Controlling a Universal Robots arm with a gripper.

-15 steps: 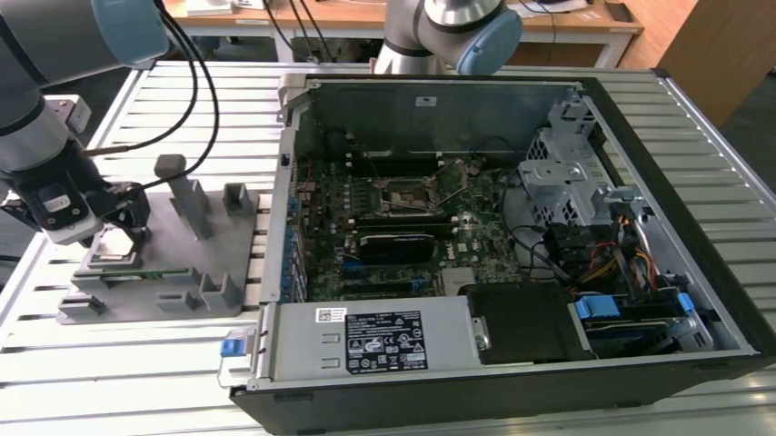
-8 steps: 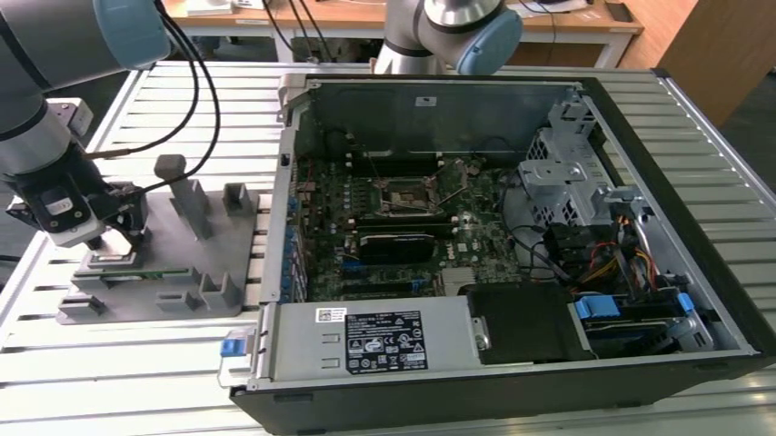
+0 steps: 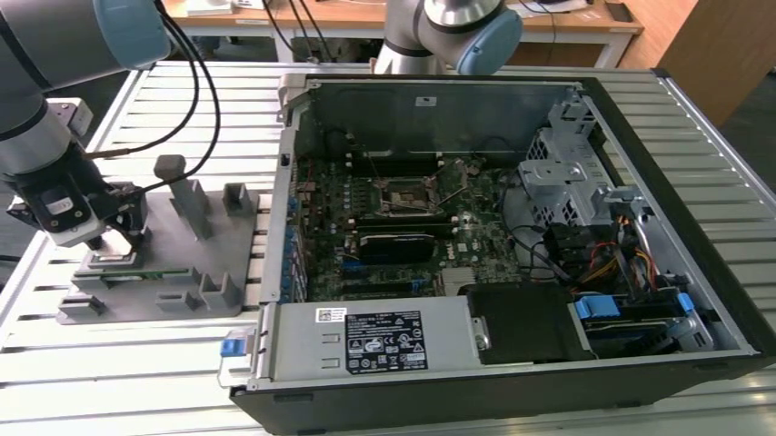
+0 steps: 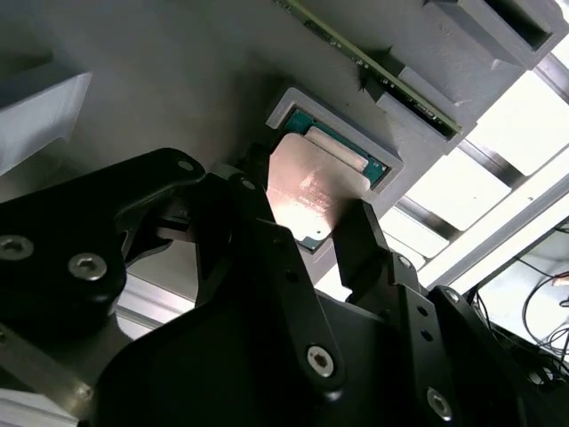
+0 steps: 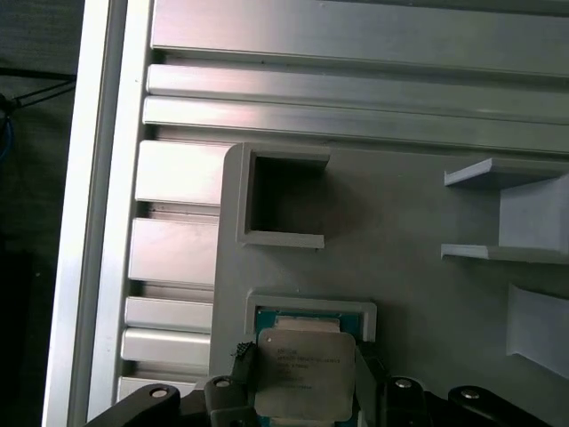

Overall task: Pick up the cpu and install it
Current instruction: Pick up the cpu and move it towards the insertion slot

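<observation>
The cpu (image 5: 302,372), a flat square chip with a silvery top, lies in a shallow grey nest (image 5: 311,307) on the grey fixture plate (image 3: 182,263). A teal edge shows beside it. My gripper (image 3: 115,238) hangs over the plate's corner at the exterior view's left. In both wrist views its black fingers (image 4: 356,240) press against two opposite sides of the cpu (image 4: 307,191), so the gripper (image 5: 304,381) is shut on it. The chip sits in the nest. The black socket (image 3: 406,193) sits on the motherboard inside the open case.
The open computer case (image 3: 679,136) lies on its side at the exterior view's right. It holds drive cages, cables and a power supply (image 3: 376,341). Grey upright blocks (image 3: 188,195) and an empty square pocket (image 5: 280,196) stand on the fixture plate. A second arm (image 3: 449,27) stands behind the case.
</observation>
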